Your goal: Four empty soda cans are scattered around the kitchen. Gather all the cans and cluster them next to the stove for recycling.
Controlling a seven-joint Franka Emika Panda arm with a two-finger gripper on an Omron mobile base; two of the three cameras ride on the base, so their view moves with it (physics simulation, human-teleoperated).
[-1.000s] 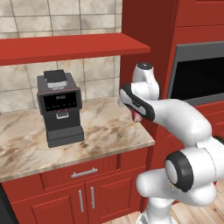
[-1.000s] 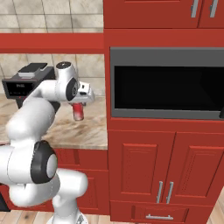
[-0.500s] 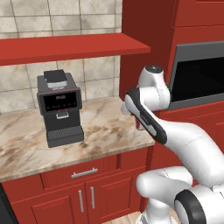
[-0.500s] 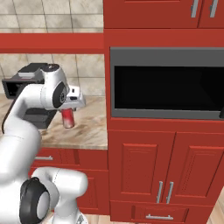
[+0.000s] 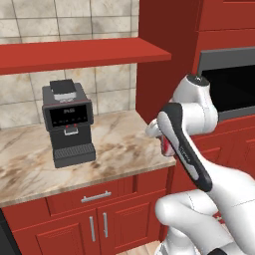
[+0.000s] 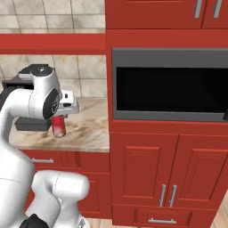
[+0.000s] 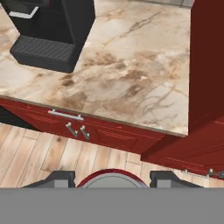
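A red soda can (image 6: 59, 126) with a silvery top hangs upright from my gripper (image 6: 59, 121), which is shut on it. In the left base view the can (image 5: 166, 145) sits just above the front right corner of the marble counter (image 5: 114, 144), held by the gripper (image 5: 162, 138) and partly hidden behind my forearm. In the hand view the can's round top (image 7: 111, 180) shows between the two fingertips (image 7: 59, 178), over the wood floor in front of the cabinets. The stove is out of view.
A black coffee machine (image 5: 67, 122) stands at the back left of the counter. A red shelf (image 5: 79, 52) runs above it. A tall red cabinet with a built-in black oven (image 6: 169, 89) closes off the counter's right end. Drawers and doors (image 5: 94, 214) lie below.
The arm has folded and drawn the can back from over the counter toward its front right corner, a little lower. The grip stays the same and the base has not moved.
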